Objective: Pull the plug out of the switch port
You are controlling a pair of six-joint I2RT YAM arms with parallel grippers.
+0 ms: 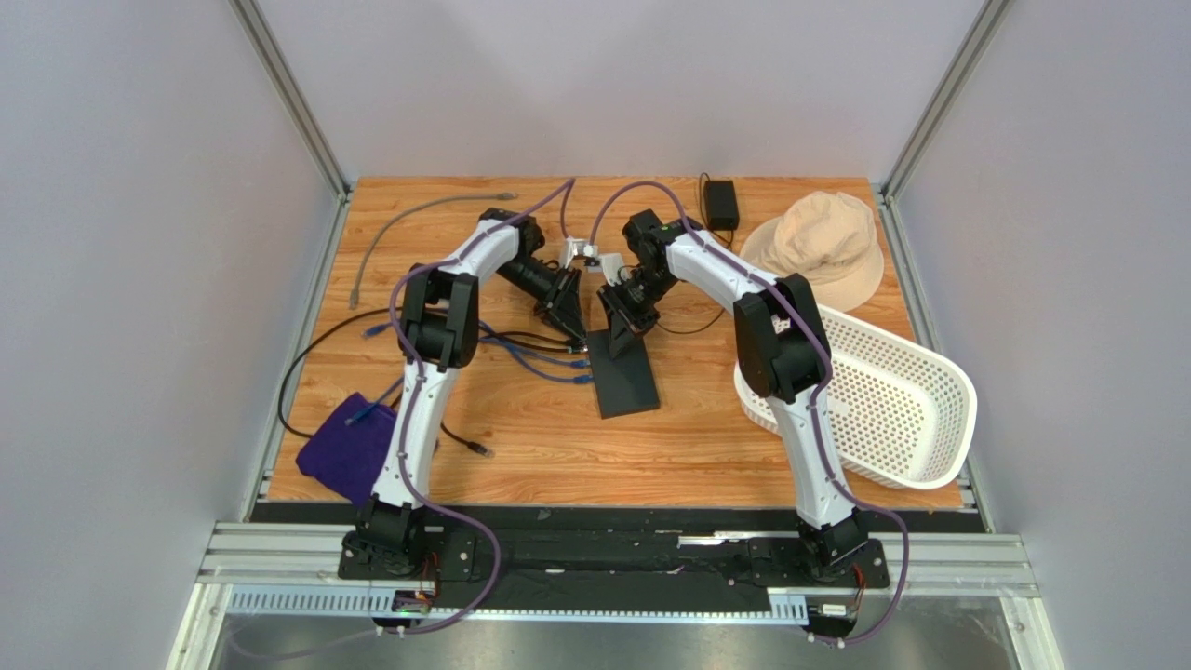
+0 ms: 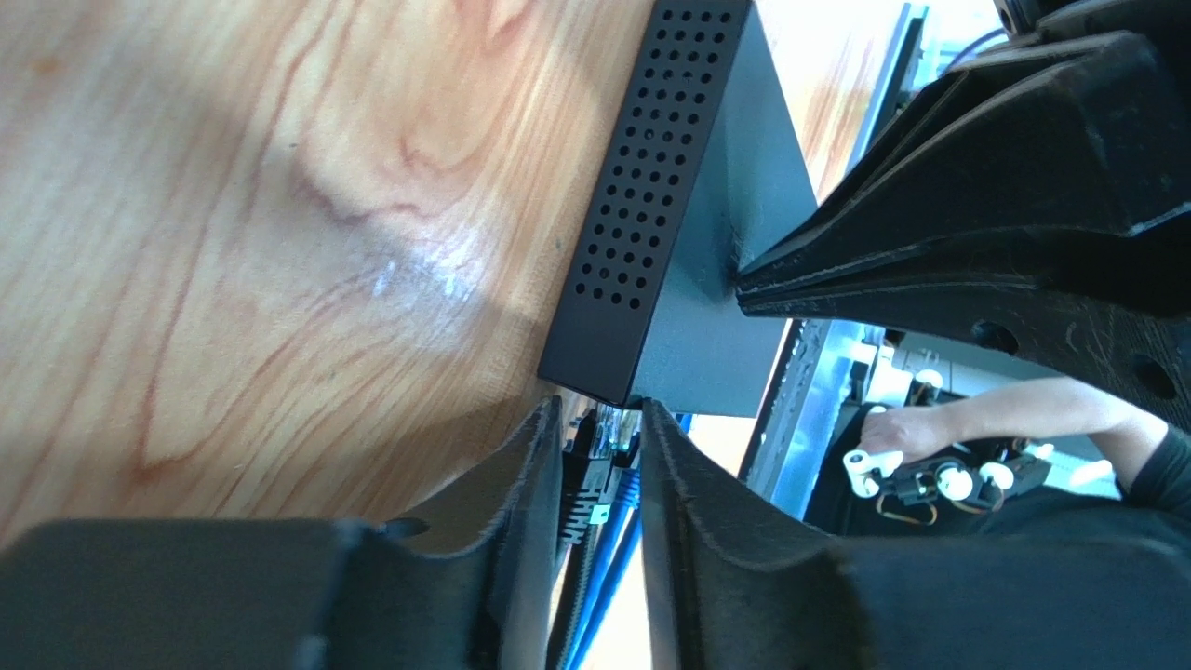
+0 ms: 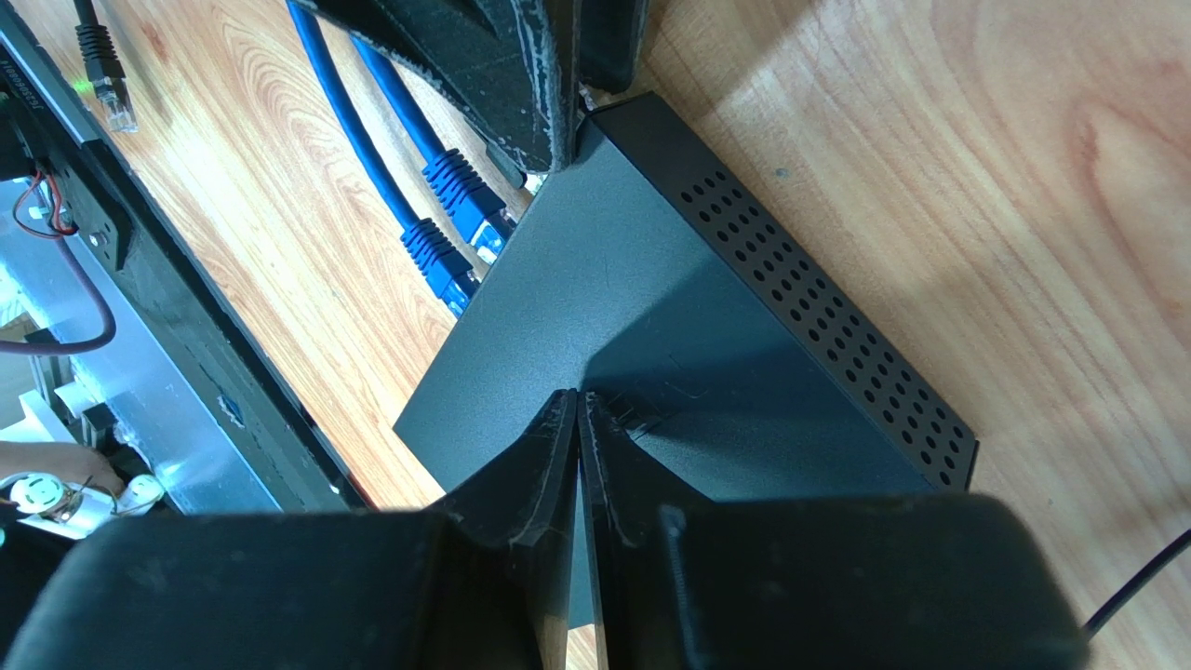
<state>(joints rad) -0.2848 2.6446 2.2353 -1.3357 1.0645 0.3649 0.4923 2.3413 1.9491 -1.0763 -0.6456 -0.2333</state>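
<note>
The switch (image 1: pixel 625 374) is a flat black box lying mid-table, with vent holes along its side (image 2: pixel 629 210). My left gripper (image 2: pixel 601 412) stands at the switch's port corner, its jaws open on either side of a black-booted plug (image 2: pixel 604 468) that goes into the switch. A narrow gap shows on one side of the plug. From above, that plug shows just beside the left gripper's tips. My right gripper (image 3: pixel 578 405) is shut with nothing in it, its tips resting on the switch's top (image 3: pixel 629 321). Two blue plugs (image 3: pixel 468 196) sit in neighbouring ports.
Loose blue cables (image 1: pixel 531 356) trail left of the switch. A grey cable (image 1: pixel 406 231) and a black cable (image 1: pixel 301 377) lie further left, above a purple cloth (image 1: pixel 347 444). A power adapter (image 1: pixel 722 205), beige hat (image 1: pixel 825 244) and white basket (image 1: pixel 895 398) lie at the right.
</note>
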